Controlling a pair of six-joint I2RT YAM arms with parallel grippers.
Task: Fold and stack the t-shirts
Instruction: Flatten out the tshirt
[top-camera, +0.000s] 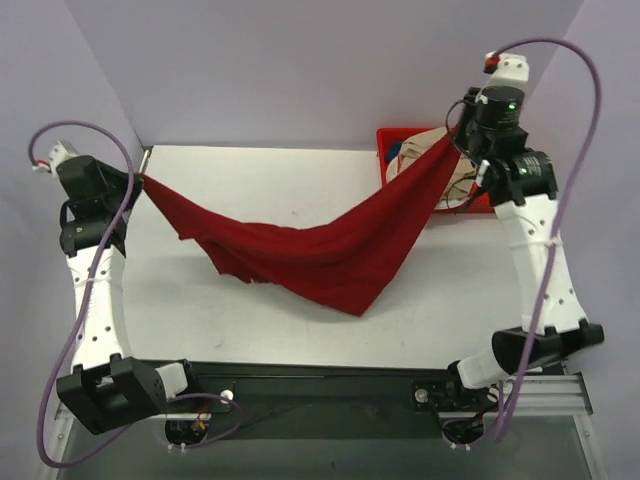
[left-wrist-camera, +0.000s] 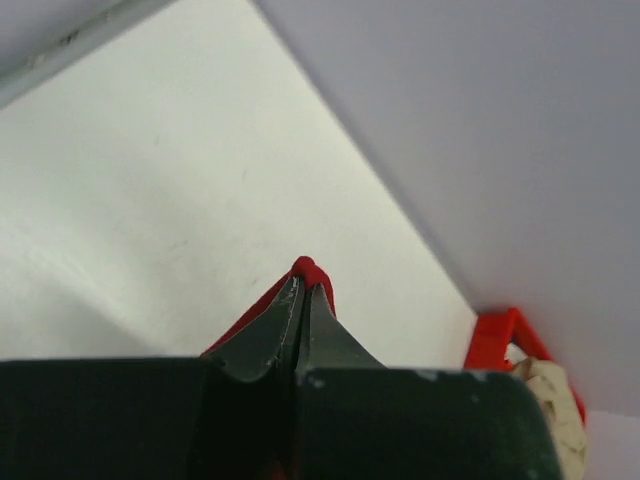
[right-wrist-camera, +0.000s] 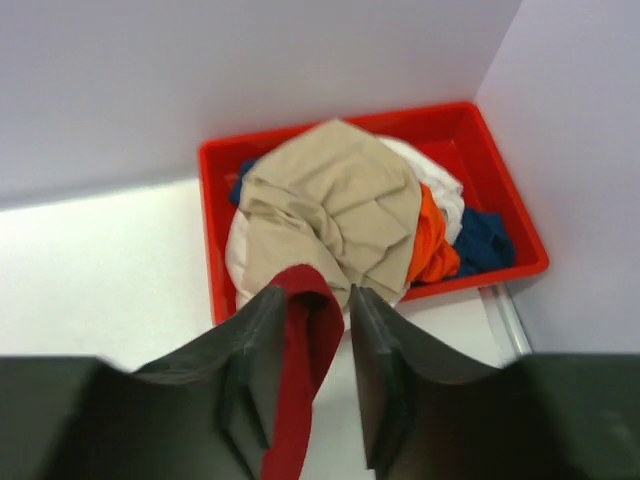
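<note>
White surface (top-camera: 300, 175) fills most of the top view, and nothing folded lies on it. Strung across it is the dark red t-shirt (top-camera: 310, 250), hanging between the two arms like a hammock. Its ends are raised at the far left and far right, its middle sags onto the surface, and one loose corner points toward the near edge.

At the far right corner stands the red bin (right-wrist-camera: 455, 125), with the right end of the shirt above its near side. Inside it the other shirts sit in a crumpled heap. A tan t-shirt (right-wrist-camera: 330, 210) lies on top, with a white t-shirt (right-wrist-camera: 435, 180), an orange t-shirt (right-wrist-camera: 432, 250) and a blue t-shirt (right-wrist-camera: 485, 240) showing beside and beneath it.

The left tool (left-wrist-camera: 303, 285) is clenched on one end of the red shirt, its fingers pressed together with a nub of red cloth poking out at the tips. The right tool (right-wrist-camera: 310, 300) is opening and letting go of the other end. Its fingers stand slightly apart with a thick fold of red cloth between them, and the cloth runs taut up to it in the top view.

The task looks barely begun. One shirt is out of the bin and being spread, but it is not yet laid flat or folded. No stack exists, and at least four shirts wait in the bin.
</note>
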